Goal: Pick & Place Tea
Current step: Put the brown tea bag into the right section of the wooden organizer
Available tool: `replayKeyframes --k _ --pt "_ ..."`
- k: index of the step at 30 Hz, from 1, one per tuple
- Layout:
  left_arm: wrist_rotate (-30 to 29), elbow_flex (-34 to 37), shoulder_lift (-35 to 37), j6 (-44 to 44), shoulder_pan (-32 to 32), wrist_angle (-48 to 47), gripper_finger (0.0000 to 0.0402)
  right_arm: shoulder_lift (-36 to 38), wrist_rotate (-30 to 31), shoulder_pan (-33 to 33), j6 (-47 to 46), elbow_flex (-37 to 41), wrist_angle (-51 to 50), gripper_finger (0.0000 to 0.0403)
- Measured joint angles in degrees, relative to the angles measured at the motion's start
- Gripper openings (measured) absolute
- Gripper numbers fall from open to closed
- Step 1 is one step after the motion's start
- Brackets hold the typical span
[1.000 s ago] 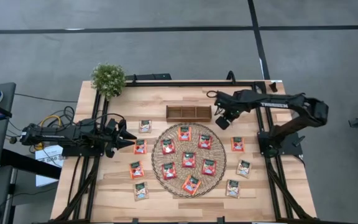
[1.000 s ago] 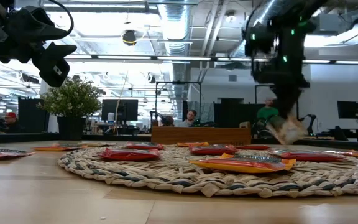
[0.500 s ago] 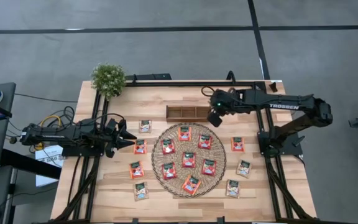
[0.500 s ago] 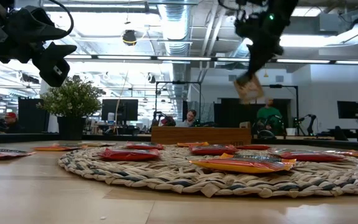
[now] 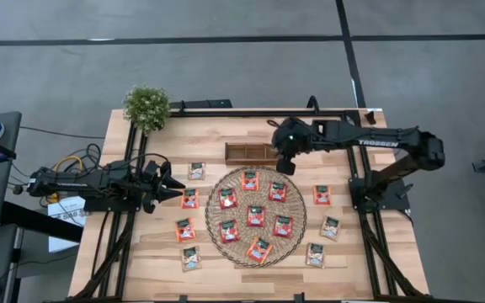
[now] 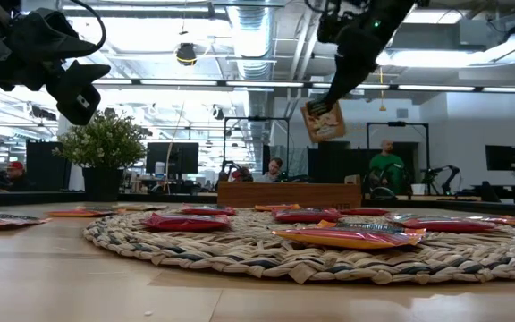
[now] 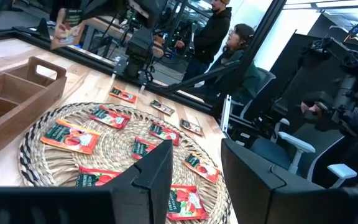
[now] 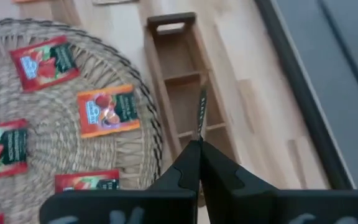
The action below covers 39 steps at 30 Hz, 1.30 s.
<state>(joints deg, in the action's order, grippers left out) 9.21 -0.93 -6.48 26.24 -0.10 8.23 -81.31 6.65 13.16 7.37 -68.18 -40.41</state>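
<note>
My right gripper (image 5: pixel 283 162) hangs above the right end of the brown wooden tray (image 5: pixel 247 152), shut on one pale tea sachet (image 6: pixel 325 122). The right wrist view shows that sachet edge-on (image 8: pixel 200 115) over the tray's slots (image 8: pixel 185 81). Several red-orange tea sachets (image 5: pixel 255 215) lie flat on the round woven mat (image 5: pixel 212 215). More sachets lie on the table to its left (image 5: pixel 190 199) and right (image 5: pixel 322 195). My left gripper (image 5: pixel 175 192) waits open at the table's left edge, pointing level toward the mat, with nothing between its fingers (image 7: pixel 157 177). My right gripper pinches the sachet's upper edge (image 8: pixel 199 138) between its two fingers. The fingers slant down from the table's right side. The sachet hangs below them (image 6: pixel 325 125), a little tilted, lifted clear of the tray and the table.
A potted plant (image 5: pixel 146 105) stands at the table's far left corner. Black frame rails run along the table's edges (image 5: pixel 226 111). People sit and stand in the room beyond the table (image 7: pixel 225 37).
My right gripper has risen from near table height and gone toward the table's left edge, from beside the tray's right end to above it. Its wrist has rolled and tipped. The sachet has come up with it and hangs well above the table.
</note>
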Motion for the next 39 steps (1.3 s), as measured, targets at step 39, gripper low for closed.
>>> replayKeyframes --k 39 --pt "0.0 0.0 0.0 0.3 0.0 0.0 0.0128 -1.1 -23.2 18.7 13.4 16.9 19.5 0.0000"
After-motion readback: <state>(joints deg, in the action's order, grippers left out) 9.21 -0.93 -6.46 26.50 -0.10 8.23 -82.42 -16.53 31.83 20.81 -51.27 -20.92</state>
